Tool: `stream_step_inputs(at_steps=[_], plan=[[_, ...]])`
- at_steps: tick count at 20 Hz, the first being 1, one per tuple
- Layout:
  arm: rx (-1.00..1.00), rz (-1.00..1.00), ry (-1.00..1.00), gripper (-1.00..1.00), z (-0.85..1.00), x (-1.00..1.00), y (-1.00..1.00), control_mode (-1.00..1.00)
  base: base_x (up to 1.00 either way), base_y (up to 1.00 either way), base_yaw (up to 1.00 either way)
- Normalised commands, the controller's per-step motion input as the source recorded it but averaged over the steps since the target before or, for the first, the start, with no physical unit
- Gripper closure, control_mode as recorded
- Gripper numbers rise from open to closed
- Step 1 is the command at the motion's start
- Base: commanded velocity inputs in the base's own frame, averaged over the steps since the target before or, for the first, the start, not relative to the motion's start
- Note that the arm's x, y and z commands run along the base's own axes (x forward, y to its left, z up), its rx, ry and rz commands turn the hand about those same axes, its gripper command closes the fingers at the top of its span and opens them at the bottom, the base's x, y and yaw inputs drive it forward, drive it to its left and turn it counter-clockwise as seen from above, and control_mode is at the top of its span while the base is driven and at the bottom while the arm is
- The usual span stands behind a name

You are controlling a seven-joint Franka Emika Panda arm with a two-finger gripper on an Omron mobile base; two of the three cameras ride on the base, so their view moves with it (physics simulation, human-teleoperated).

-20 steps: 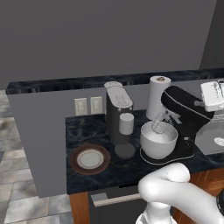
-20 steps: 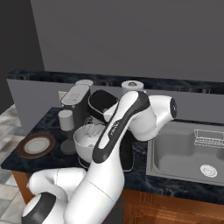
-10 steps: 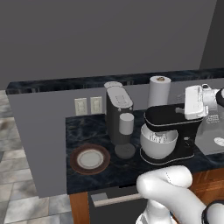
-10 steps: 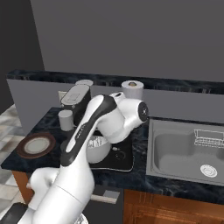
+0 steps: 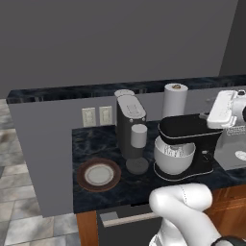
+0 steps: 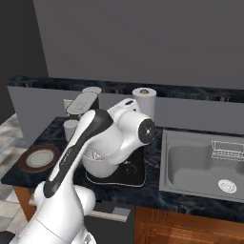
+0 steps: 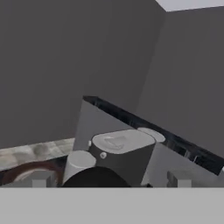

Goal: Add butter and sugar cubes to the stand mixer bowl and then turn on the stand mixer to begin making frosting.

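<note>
Nearest sits the plate (image 5: 98,174) at the counter's front left. Behind it, the stand mixer (image 5: 186,129) has its head down over the stand mixer bowl (image 5: 173,154). The gripper (image 7: 106,180) hovers just above that head; open or closed, can't tell. The coffee machine (image 5: 130,124) stands beyond.

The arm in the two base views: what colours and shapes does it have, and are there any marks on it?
The arm is glossy white, built of thick rounded segments. A long black stripe runs along its forearm, and a round black cap with a small pale grey dot covers one joint. The white hand is blocky with dark detail. The fingertips are small grey blocks.
</note>
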Motion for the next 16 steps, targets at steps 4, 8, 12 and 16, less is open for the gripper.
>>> stream_step_inputs(at_steps=[4,8,12,16], plan=[[0.14,-0.35,0.01,-1.00,0.00,-0.99,-0.16,-1.00,0.00,0.00,0.00],[0.14,-0.34,0.00,-1.00,-0.05,-1.00,-0.13,-1.00,0.00,0.00,0.00],[0.12,-0.27,0.00,-1.00,-0.12,-0.71,-0.05,-1.00,0.00,0.00,0.00],[0.11,-0.10,0.00,-1.00,-0.37,-0.38,-0.06,-1.00,0.00,0.00,0.00]])
